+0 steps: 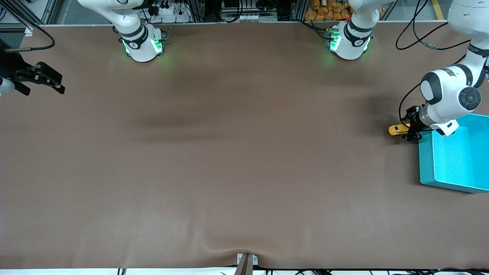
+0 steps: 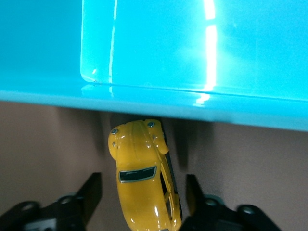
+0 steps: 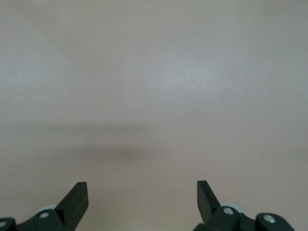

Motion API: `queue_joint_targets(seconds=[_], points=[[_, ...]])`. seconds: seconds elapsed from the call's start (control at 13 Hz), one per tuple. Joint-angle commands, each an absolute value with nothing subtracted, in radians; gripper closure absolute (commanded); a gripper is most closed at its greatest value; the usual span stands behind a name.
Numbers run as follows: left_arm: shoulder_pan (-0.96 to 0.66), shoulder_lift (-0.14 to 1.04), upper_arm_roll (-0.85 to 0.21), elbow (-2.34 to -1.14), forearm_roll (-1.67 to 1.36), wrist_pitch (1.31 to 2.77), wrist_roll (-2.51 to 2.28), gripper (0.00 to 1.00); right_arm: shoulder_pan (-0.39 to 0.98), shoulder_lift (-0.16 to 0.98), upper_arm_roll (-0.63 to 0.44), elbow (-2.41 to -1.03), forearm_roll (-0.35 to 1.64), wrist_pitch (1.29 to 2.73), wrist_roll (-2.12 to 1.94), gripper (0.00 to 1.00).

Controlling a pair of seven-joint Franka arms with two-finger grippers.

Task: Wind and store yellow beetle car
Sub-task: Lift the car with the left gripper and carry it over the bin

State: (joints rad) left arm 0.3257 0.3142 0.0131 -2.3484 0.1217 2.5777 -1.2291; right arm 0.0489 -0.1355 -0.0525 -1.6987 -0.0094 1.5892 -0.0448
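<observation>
Beside the turquoise bin (image 1: 454,168), left pincer (image 2: 139,192) straddles yellow beetle car (image 2: 144,187) — fingers apart, not gripping

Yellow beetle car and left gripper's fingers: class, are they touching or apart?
Apart. The left wrist view shows brown table on both sides of the yellow beetle car, between it and the fingers of the left gripper.

A robotics lab is indicated. Two white arm bases (image 1: 143,44) with green status lights are bolted along the top of the frame on a brown-covered desk (image 1: 229,172); aluminium framing and cabling (image 1: 244,9) are seen at top centre.
</observation>
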Motion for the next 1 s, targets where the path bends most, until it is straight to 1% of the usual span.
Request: queue_joint_targets(seconds=[0.0,0.08,0.15,0.23,0.31,0.46,0.62,0.77,0.92], points=[[0.337,0.296,0.005,-2.370,0.150,2.597,-1.250,0.66,0.074,-0.163,-0.077,-1.729,0.014,1.601,-0.038,0.00],[0.337,0.295,0.005,-2.370,0.150,2.597,-1.250,0.76,0.074,-0.163,-0.077,-1.729,0.014,1.601,-0.038,0.00],[0.337,0.293,0.005,-2.370,0.150,2.597,-1.250,0.83,0.074,-0.160,-0.077,-1.729,0.014,1.601,-0.038,0.00],[0.337,0.290,0.006,-2.368,0.150,2.597,-1.250,0.86,0.074,-0.156,-0.077,-1.729,0.014,1.600,-0.038,0.00],[0.336,0.279,0.005,-2.364,0.149,2.592,-1.246,0.88,0.075,-0.153,-0.077,-1.726,0.014,1.597,-0.038,0.00],[0.330,0.227,0.005,-2.355,0.153,2.563,-1.239,0.88,0.075,-0.146,-0.077,-1.724,0.014,1.598,-0.040,0.00],[0.325,0.164,-0.003,-2.310,0.153,2.458,-1.221,0.88,0.075,-0.143,-0.077,-1.724,0.014,1.598,-0.041,0.00],[0.325,0.114,-0.040,-2.266,0.155,2.352,-1.210,0.90,0.077,-0.140,-0.075,-1.724,0.012,1.595,-0.040,0.00],[0.325,0.098,-0.061,-2.218,0.156,2.260,-1.206,0.90,0.078,-0.138,-0.074,-1.724,0.012,1.589,-0.040,0.00]])
